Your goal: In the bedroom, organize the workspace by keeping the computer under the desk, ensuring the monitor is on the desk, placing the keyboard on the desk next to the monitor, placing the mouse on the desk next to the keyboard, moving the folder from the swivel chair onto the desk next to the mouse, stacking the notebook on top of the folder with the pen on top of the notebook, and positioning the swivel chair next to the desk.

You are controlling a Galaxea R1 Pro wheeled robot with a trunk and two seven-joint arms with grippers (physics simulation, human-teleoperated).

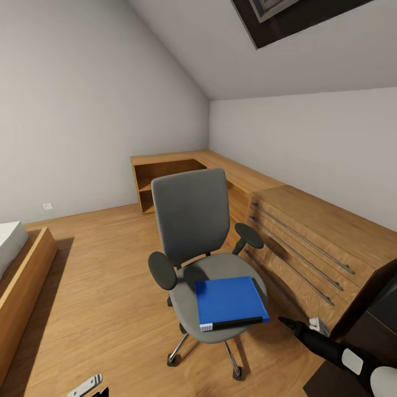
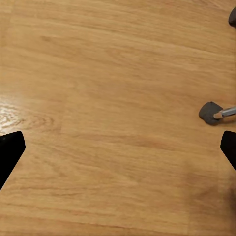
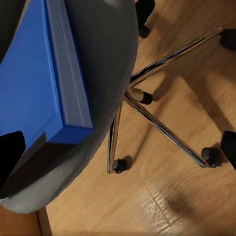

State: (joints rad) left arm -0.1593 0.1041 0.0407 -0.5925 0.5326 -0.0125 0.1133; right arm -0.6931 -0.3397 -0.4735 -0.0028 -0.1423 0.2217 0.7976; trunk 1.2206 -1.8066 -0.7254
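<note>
The grey swivel chair (image 1: 193, 220) stands mid-room on the wood floor, with the blue folder (image 1: 229, 300) lying flat on its seat. In the right wrist view the blue folder (image 3: 34, 78) rests on the grey seat (image 3: 98, 59), above the chrome legs and casters. My right gripper (image 3: 119, 150) is open and empty; in the head view it hangs low, just right of the seat's front, apart from the folder. My left gripper (image 2: 118, 150) is open over bare floor, with a chair caster (image 2: 211, 113) beside it. Monitor, keyboard, mouse, notebook, pen and computer are out of view.
A wooden drawer unit (image 1: 309, 242) runs along the right wall to an open shelf (image 1: 165, 182) in the corner. A bed frame (image 1: 22, 275) sits at the left edge. A small white object (image 1: 320, 326) lies by the drawers. Dark furniture (image 1: 380, 309) stands at the right.
</note>
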